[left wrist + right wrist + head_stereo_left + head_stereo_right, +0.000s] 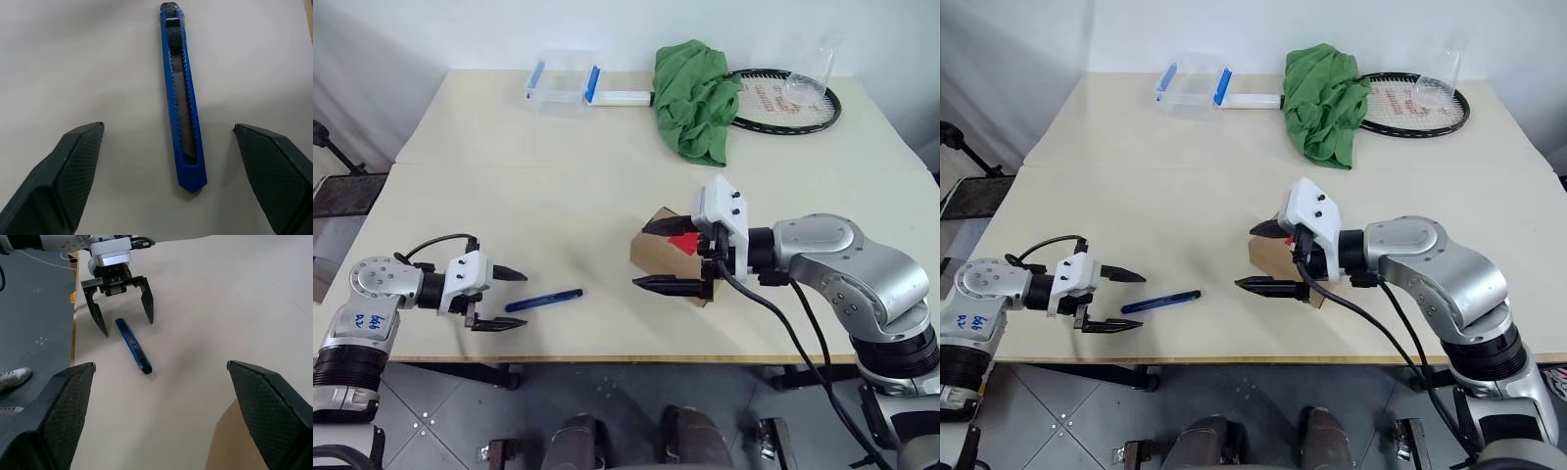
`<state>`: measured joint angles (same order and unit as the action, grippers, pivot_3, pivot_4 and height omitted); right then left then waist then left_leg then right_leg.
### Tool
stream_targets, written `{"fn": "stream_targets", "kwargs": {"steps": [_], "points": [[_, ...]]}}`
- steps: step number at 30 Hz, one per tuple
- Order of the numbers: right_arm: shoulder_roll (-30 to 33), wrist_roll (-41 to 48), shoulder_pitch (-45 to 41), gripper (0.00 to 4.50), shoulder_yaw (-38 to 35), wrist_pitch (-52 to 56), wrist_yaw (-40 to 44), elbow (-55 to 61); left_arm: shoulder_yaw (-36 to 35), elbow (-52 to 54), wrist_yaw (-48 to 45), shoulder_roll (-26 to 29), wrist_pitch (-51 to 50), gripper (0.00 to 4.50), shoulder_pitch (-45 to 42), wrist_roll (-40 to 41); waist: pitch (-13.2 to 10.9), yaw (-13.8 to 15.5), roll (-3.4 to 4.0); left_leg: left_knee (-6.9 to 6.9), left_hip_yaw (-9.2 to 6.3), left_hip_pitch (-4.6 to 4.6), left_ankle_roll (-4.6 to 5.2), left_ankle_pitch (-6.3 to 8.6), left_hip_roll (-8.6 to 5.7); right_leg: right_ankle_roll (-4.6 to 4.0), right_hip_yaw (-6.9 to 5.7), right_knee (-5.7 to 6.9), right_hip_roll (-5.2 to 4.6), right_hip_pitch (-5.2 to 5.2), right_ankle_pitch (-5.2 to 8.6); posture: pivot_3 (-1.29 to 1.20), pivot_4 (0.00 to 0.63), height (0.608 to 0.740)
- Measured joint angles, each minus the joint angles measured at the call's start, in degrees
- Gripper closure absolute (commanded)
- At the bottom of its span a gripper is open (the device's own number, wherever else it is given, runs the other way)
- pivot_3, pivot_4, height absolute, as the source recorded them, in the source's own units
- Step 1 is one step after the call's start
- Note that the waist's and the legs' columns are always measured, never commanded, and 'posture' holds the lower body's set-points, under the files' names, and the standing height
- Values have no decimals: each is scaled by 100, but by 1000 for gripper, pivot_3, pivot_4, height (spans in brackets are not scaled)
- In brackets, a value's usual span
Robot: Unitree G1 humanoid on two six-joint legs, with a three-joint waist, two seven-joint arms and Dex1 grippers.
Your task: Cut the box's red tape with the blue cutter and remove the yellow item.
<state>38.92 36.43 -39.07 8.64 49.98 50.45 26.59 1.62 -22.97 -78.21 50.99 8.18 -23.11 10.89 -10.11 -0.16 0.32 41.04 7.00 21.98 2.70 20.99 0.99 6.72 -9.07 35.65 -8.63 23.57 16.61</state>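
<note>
The blue cutter (543,300) lies flat on the table near the front edge. My left gripper (499,299) is open just to its left, and the cutter's near end (182,98) lies between the spread fingers without touching them. The brown box (656,257) sits to the right with the red tape (683,243) on its top. My right gripper (651,257) hangs open over the box's left side, pointing left, and it holds nothing. In the right wrist view only a corner of the box (230,445) shows, along with the cutter (133,346) and the left gripper (120,313). The yellow item is hidden.
At the back of the table stand a clear plastic container with blue clips (563,80), a crumpled green cloth (695,98), a racket (783,101) and a clear cup (808,83). The table's front edge (607,357) runs close below both grippers.
</note>
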Motion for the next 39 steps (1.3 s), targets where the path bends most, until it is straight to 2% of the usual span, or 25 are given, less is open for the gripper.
{"fn": "stream_targets", "kwargs": {"steps": [10,13,19,26,35,39], "points": [[16,-1,0,0,-1,3,-2,0,0,460,200,71,-512,18,228,-9,16,-1,26,-10,5,-20,0,1,1,0,10,0,-2,-10,0,0,150,740],[18,-2,0,0,-1,3,0,-2,-35,721,284,76,-930,570,345,1,23,-3,38,-14,7,-23,0,2,0,0,12,0,-3,-11,0,0,150,740],[18,-2,-2,0,-1,2,17,-4,-63,930,394,68,-1277,2168,385,12,23,-10,39,-16,9,-26,-1,3,1,0,12,0,-2,-11,0,0,150,740],[18,-3,-6,0,-1,2,64,-16,-123,1015,429,39,-1164,4081,554,61,25,-13,42,-33,19,-44,-2,3,2,0,20,0,-2,-15,0,0,150,740],[31,-4,-8,0,0,2,131,-15,-189,1170,429,15,-1053,4081,751,109,25,-14,42,-50,28,-56,-2,4,1,-1,27,-1,-3,-15,0,0,150,740],[112,-54,-255,0,111,110,157,12,-230,1583,416,94,-1206,4081,1017,157,25,-23,42,-62,34,-62,-2,4,1,-1,31,-3,-4,-13,1,0,150,740]]}}
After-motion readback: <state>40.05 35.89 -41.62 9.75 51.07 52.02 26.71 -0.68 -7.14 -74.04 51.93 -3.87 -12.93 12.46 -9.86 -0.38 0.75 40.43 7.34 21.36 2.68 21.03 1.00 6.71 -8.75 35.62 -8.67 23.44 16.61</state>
